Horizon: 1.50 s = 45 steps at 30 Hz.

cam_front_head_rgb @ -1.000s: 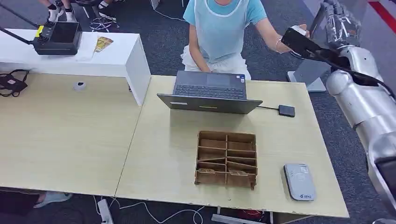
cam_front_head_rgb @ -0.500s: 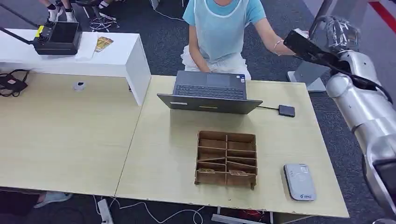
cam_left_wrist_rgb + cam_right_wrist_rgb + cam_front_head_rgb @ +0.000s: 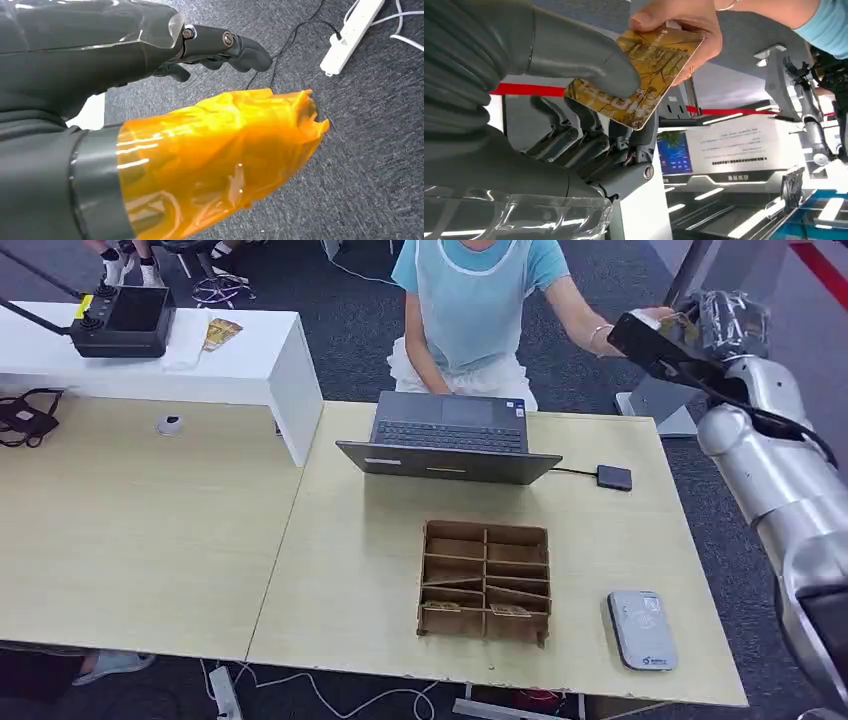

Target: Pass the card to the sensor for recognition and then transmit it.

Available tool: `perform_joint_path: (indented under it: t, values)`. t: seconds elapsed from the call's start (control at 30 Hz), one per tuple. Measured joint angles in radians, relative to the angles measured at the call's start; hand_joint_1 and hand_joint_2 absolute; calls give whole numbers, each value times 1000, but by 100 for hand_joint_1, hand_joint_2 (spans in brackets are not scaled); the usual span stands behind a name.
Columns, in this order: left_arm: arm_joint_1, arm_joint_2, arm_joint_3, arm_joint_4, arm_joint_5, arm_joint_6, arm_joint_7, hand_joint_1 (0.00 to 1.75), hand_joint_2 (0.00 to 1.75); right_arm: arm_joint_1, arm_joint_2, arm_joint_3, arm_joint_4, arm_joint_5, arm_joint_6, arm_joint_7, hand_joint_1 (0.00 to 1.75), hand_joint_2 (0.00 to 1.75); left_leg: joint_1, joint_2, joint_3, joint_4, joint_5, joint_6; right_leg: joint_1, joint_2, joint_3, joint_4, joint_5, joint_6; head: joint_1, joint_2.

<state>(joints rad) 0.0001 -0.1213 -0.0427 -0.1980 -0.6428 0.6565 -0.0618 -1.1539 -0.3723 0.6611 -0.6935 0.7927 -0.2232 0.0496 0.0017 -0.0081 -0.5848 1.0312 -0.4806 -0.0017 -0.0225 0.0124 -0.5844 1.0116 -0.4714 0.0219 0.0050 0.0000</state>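
Right wrist view first: a gold card [image 3: 639, 82] is pinched between the thumb [image 3: 589, 60] and the darker fingers [image 3: 589, 142] of the right hand [image 3: 574, 120], and the far end of the card is also held by a person's hand [image 3: 679, 30]. The long side of the card is pointed away from the robot's hand and toward the person. In the head view, the right hand [image 3: 722, 322] is seen raised high past the far right corner of the table [image 3: 330, 580], well away from the grey card reader [image 3: 641, 629] near the front right edge. The card is hard to see there, so its tilt cannot be told. The reader is nearer to the right arm. The left hand [image 3: 150, 55] is hung over the carpet with its fingers spread and nothing held.
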Motion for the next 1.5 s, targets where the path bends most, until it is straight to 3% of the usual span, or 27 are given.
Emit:
perform_joint_path:
  t: [0.17,0.27,0.5,0.67,0.83,0.97,1.13,1.3,1.5]
  values:
    - [0,0,0,0,0,2,-7,0,0,41,-6,-41,-32,-83,-83,-59,175,175,0,0,0,0,0,0,0,0,0,0,0,0,0,0]
    - [0,0,-2,0,0,5,-10,0,0,101,-8,-104,-102,-203,-145,-126,175,175,0,0,0,0,0,0,0,0,0,0,0,0,0,0]
    - [0,0,-10,0,0,8,-11,0,0,280,-4,-289,-315,-501,-159,-269,175,175,0,-1,-1,0,0,0,0,-1,0,0,0,0,0,0]
    - [1,0,-12,0,0,8,-8,0,0,403,-1,-419,-456,-761,-30,-340,175,175,0,-2,-1,0,0,0,0,-2,0,0,-1,0,0,0]
    - [3,0,-14,0,0,8,-8,0,0,527,-13,-537,-546,-928,91,-374,175,175,0,-3,-1,0,-1,1,0,-3,0,-1,-1,0,1,0]
    - [6,0,-14,0,0,9,3,0,0,629,-57,-607,-581,-956,171,-380,175,175,0,-3,-2,0,-2,2,0,-4,0,-1,-2,1,0,0]
    - [13,1,-14,0,0,11,18,0,0,787,-147,-680,-607,-1003,352,-375,175,175,0,-5,-2,0,-3,2,0,-5,0,-2,-3,2,0,0]
    - [17,5,-14,0,0,14,23,0,0,961,-217,-769,-640,-1035,441,-375,175,175,0,-6,-2,0,-5,2,0,-7,1,-2,-5,1,0,0]
    - [20,9,-14,0,0,21,29,0,0,1171,-304,-906,-698,-1048,557,-322,175,175,0,-6,-1,0,-7,3,0,-6,1,-2,-7,2,0,0]
